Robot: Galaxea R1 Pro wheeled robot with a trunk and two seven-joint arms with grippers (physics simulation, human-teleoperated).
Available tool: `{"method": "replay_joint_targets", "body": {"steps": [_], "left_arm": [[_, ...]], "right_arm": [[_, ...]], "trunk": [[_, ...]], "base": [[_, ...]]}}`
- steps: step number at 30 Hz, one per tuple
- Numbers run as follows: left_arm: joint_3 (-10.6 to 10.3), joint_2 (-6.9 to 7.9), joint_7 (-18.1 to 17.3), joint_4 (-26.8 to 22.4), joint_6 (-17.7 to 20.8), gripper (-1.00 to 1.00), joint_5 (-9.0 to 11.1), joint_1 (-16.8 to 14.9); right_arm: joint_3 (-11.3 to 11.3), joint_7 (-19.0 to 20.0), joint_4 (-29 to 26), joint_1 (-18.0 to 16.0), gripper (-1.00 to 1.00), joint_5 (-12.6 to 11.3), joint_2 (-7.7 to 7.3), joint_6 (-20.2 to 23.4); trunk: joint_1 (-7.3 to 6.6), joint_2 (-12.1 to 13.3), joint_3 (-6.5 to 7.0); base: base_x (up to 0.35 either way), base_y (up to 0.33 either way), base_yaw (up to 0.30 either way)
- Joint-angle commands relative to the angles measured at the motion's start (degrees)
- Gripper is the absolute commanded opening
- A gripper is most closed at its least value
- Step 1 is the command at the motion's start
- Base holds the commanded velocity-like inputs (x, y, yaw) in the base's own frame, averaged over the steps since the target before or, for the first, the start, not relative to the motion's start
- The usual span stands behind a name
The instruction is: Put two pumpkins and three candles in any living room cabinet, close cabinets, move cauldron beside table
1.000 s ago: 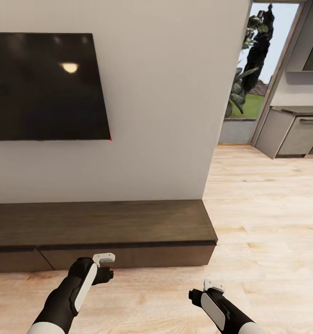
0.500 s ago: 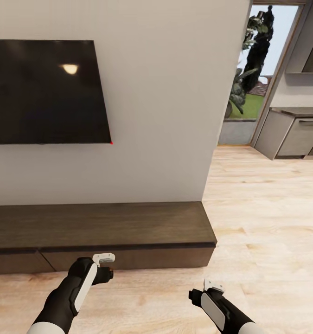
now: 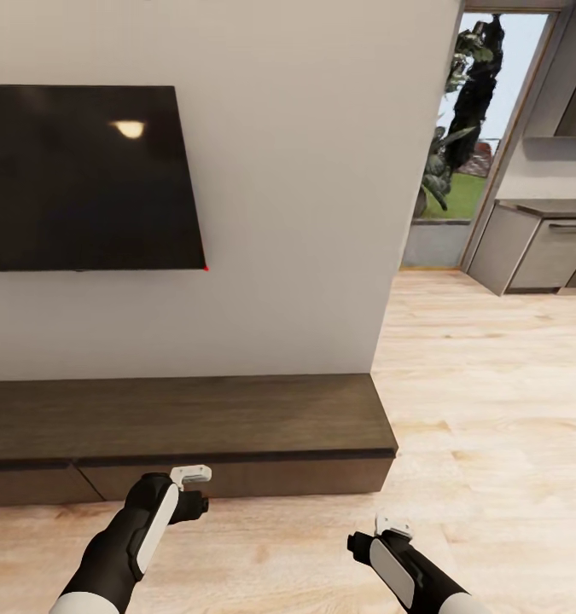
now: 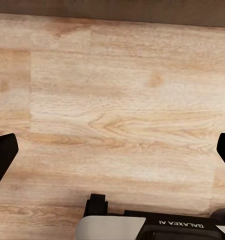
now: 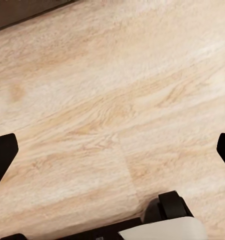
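Cabinet (image 3: 185,418) sits low under the TV (image 3: 83,177), every drawer shut. Left pincer (image 3: 191,477) hangs just at its front, right pincer (image 3: 392,527) over the floor (image 3: 492,409), both wide and empty. I'd square up before opening a drawer.

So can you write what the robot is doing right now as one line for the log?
facing cabinet | drawers shut | left gripper open, empty, over floor | right gripper open, empty | TV above
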Motion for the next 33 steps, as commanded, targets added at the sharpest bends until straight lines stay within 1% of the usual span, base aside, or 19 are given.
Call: {"method": "replay_joint_targets", "body": {"steps": [1,7,19,21,24,26,27,30,33], "left_arm": [[-0.07,0.01,0.56,-0.05,0.19,1.00,0.59,-0.03],[-0.03,0.01,0.56,0.25,0.09,1.00,0.66,-0.03],[0.13,0.22,0.56,7.71,-4.03,1.00,0.66,-0.03],[0.19,0.35,0.56,10.30,-5.68,1.00,0.68,-0.03],[0.20,0.42,0.58,16.82,-9.39,1.00,0.66,-0.03],[0.12,0.54,0.58,19.93,-10.79,1.00,0.60,-0.03],[0.08,0.58,0.61,22.75,-12.73,1.00,0.55,-0.03],[0.02,0.61,1.45,28.99,-17.47,1.00,0.44,-0.03],[-0.09,0.62,3.05,33.99,-21.49,1.00,0.43,-0.03]], "right_arm": [[0.43,-0.46,0.15,-0.05,1.00,-0.40,-0.05,-0.07],[0.36,-0.46,0.86,-0.05,1.00,-0.40,-0.10,-1.54],[0.40,-0.46,0.93,-0.05,1.00,-0.33,-0.10,-1.55],[0.42,-0.46,0.93,-0.05,1.00,-0.32,-0.12,-1.44],[0.41,-0.53,1.03,-0.05,1.00,-0.38,-0.21,-1.64],[0.42,-0.54,1.78,-0.05,1.00,-0.39,-0.22,-1.69],[0.42,-0.58,2.78,-0.05,1.00,-0.40,-0.25,-1.77],[0.37,-0.57,6.44,-0.05,1.00,-0.46,-0.44,-2.69],[0.41,-0.56,10.04,-0.05,1.00,-0.64,-0.46,-4.76]], "trunk": [[-0.23,0.38,0.13],[-1.54,2.79,1.21],[-4.18,7.60,3.36],[-4.62,8.40,3.72],[-5.28,9.60,4.26],[-5.72,10.41,4.62],[-5.94,10.81,4.80],[-6.59,12.01,5.33],[-7.25,13.21,5.87]], "base": [[0.000,0.000,0.000],[0.000,0.000,0.000],[0.000,0.000,0.000],[0.000,0.000,0.000],[0.000,0.000,0.000],[0.000,0.000,0.000],[0.000,0.000,0.000],[0.000,0.000,0.000],[0.000,0.000,0.000]]}}
